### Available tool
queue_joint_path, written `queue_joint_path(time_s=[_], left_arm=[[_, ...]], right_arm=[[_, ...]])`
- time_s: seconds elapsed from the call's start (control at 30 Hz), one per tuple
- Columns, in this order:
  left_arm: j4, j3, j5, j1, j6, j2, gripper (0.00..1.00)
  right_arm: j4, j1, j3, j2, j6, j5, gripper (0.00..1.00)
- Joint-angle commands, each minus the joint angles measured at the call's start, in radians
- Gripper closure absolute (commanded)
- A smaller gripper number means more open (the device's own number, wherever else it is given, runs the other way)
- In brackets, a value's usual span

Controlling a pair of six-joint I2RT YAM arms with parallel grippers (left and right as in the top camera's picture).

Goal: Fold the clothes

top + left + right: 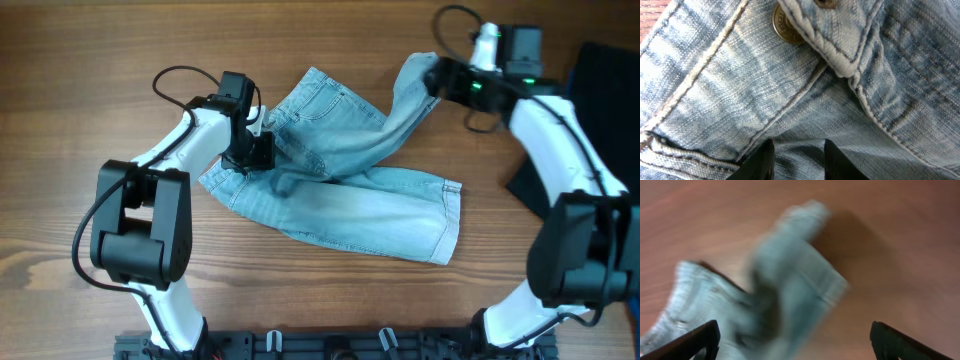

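The clothes, a pair of faded light blue denim shorts, lie crumpled mid-table, one leg twisted up toward the back right. My left gripper sits at the waistband on the left side. In the left wrist view its black fingers stand apart over the denim below the metal button. My right gripper hovers by the raised leg end. The right wrist view is blurred: the fingers stand wide apart, nothing between them, the leg lying loose below.
A dark cloth lies at the table's right edge, behind the right arm. Bare wooden table surrounds the shorts. A black rail runs along the front edge between the two arm bases.
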Motion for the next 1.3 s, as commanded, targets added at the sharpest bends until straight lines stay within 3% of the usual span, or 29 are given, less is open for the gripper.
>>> queue_joint_path(time_s=[0.0, 0.13, 0.3, 0.43, 0.53, 0.6, 0.97, 1.07, 1.17, 1.27], left_arm=[[0.001, 0.007, -0.040, 0.000, -0.009, 0.021, 0.67], [0.010, 0.007, -0.040, 0.000, -0.009, 0.021, 0.65], [0.009, 0.007, -0.040, 0.000, -0.009, 0.021, 0.63], [0.009, 0.007, -0.040, 0.000, -0.009, 0.021, 0.62], [0.003, 0.007, -0.040, 0.000, -0.009, 0.021, 0.61], [-0.002, 0.007, -0.040, 0.000, -0.009, 0.021, 0.60], [-0.006, 0.007, -0.039, 0.000, -0.011, 0.021, 0.59], [-0.006, 0.007, -0.039, 0.000, -0.030, 0.021, 0.59], [-0.009, 0.007, -0.036, 0.000, -0.032, 0.021, 0.58], [-0.014, 0.007, -0.036, 0.000, -0.033, 0.021, 0.59]], right_arm=[[-0.061, -0.028, -0.016, -0.022, -0.013, 0.005, 0.15], [-0.038, -0.023, -0.058, 0.035, 0.028, 0.107, 0.74], [0.021, -0.018, -0.063, 0.138, 0.070, 0.089, 0.76], [0.146, -0.012, -0.063, 0.214, 0.067, -0.034, 0.69], [0.212, -0.012, -0.063, 0.222, 0.066, -0.072, 0.48], [0.245, -0.012, -0.063, 0.222, 0.068, -0.078, 0.40], [0.301, 0.046, -0.063, 0.273, 0.088, 0.056, 0.40], [0.318, 0.050, -0.063, 0.304, 0.126, 0.054, 0.45], [0.320, 0.050, -0.061, 0.292, 0.128, 0.054, 0.80], [0.283, 0.042, -0.059, 0.232, 0.084, 0.062, 0.82]])
